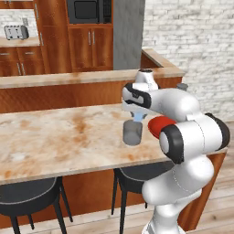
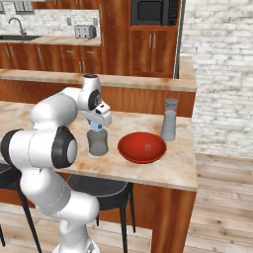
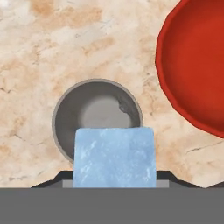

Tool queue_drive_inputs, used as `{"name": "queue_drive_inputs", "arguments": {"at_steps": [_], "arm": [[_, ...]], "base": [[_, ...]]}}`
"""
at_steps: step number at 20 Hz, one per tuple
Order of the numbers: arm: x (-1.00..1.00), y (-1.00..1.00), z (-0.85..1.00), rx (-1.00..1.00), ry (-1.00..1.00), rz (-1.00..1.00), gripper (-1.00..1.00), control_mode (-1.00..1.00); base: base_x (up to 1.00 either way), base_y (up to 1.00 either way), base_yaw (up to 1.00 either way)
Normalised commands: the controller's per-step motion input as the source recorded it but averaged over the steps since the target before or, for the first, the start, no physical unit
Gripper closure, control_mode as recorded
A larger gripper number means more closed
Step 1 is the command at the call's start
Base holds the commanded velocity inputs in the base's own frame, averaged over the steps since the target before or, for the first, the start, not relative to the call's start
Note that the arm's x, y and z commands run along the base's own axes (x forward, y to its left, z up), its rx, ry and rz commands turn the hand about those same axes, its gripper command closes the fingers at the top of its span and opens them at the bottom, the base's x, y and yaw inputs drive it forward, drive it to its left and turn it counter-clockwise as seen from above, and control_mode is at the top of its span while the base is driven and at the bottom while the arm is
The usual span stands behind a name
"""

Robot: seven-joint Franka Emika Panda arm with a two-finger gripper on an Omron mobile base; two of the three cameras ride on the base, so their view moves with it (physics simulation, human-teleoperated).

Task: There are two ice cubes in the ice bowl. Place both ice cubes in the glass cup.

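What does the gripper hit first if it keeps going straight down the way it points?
Likely the glass cup: the gripper, shut on an ice cube, points down at its open mouth. Whether the line clears the near rim is unclear. The ice bowl sits off to the side.

The glass cup (image 3: 97, 117) is standing open-mouthed directly under the gripper (image 2: 97, 126), with the held ice cube (image 3: 113, 156) hanging in the gap above its rim. The ice bowl (image 2: 133, 151) is sitting just beside; the grey bottle (image 2: 169, 120) is standing well apart.
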Motion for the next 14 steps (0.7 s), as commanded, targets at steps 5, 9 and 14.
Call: {"name": "queue_drive_inputs", "arguments": {"at_steps": [5,9,14], "arm": [[0.08,0.10,-0.11,0.01,0.00,0.00,1.00,-1.00],[0.19,0.09,-0.18,-0.01,0.00,0.00,1.00,-1.00],[0.25,0.01,-0.13,0.00,-0.01,0.00,1.00,-1.00]], "base": [[0.00,0.00,0.00],[0.00,0.00,0.00],[0.00,0.00,0.00]]}}
